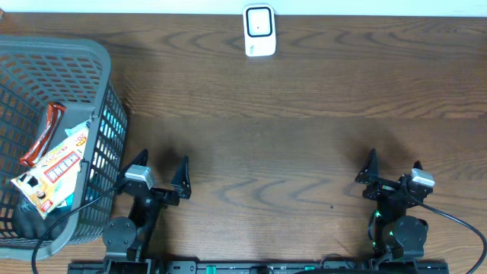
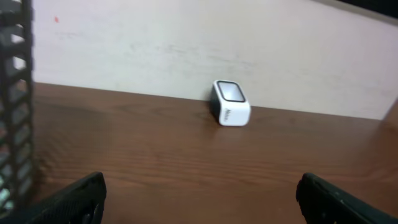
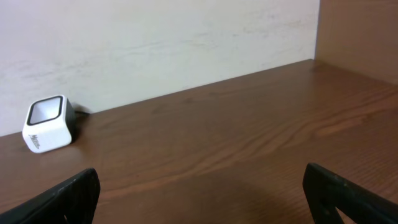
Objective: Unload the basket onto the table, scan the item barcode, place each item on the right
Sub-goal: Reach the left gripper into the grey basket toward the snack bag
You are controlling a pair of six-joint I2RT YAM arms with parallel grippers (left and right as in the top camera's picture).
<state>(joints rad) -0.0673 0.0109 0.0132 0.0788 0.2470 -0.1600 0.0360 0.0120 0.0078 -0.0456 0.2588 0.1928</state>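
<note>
Left fingers [image 1: 181, 180]: wide open, empty, bottom left-centre.
Right fingers [image 1: 370, 172]: wide open, empty, bottom right.
Item: packet [image 1: 57, 166] in basket [image 1: 53, 47], far left.
Scanner [image 1: 259, 30]: top centre.
Tip: you grip the packet's edge and keep the barcode uncovered.

left tool [image 1: 162, 161]: black, with two pointed wedge-shaped fingers [image 1: 181, 181]
right tool [image 1: 394, 161]: black, same wedge-shaped build
wrist blocks [image 1: 138, 176]: silver-grey, boxy, one on each tool's outer side
cables [image 1: 456, 221]: thin, black, one trailing from each arm
right arm [image 1: 407, 232]: black rounded joint housings, small green lights [image 1: 378, 221]
base rail [image 1: 251, 267]: black, along the near edge
</note>
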